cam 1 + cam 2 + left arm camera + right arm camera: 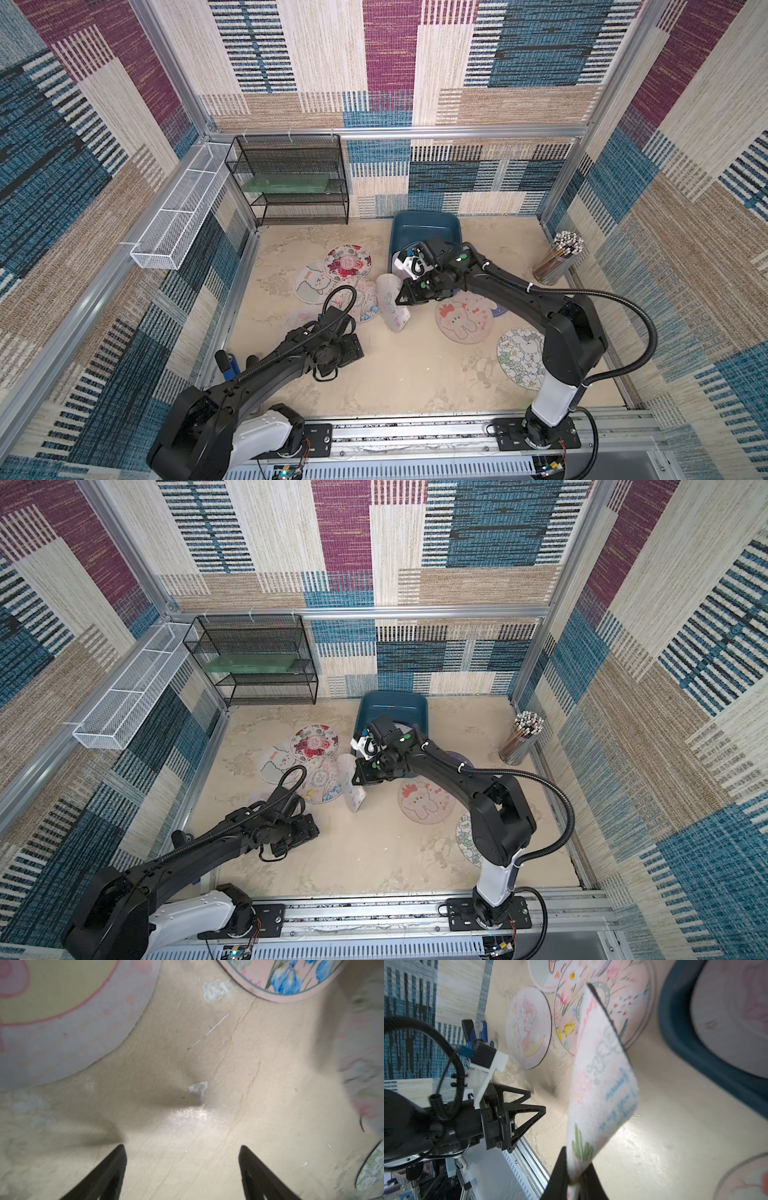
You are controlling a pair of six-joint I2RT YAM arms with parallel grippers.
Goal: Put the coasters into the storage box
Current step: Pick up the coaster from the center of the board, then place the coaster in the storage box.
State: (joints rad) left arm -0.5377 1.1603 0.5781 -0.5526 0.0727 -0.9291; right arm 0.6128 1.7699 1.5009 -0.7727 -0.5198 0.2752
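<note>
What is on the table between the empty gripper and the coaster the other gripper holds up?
Nothing. Only bare tan table lies between the open left gripper and the held coaster. You can see that in both top views.

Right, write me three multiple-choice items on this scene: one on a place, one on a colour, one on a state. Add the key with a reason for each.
1. The dark teal rectangular plastic storage box stands:
A. on the table, close to the back wall
B. at the front, between the arm bases
C. hung on a side wall

2. The flat slab on a shelf of the black wire-mesh rack is:
A. red
B. green
C. yellow

3. The right gripper is:
A. open above the box
B. shut on nothing
C. shut on the edge of a thin white round coaster with a cactus print

Key:
1 A, both top views show it on the table just below the back wall.
2 B, it shows green through the mesh.
3 C, the right wrist view shows the jaws pinching the coaster's edge.
</note>
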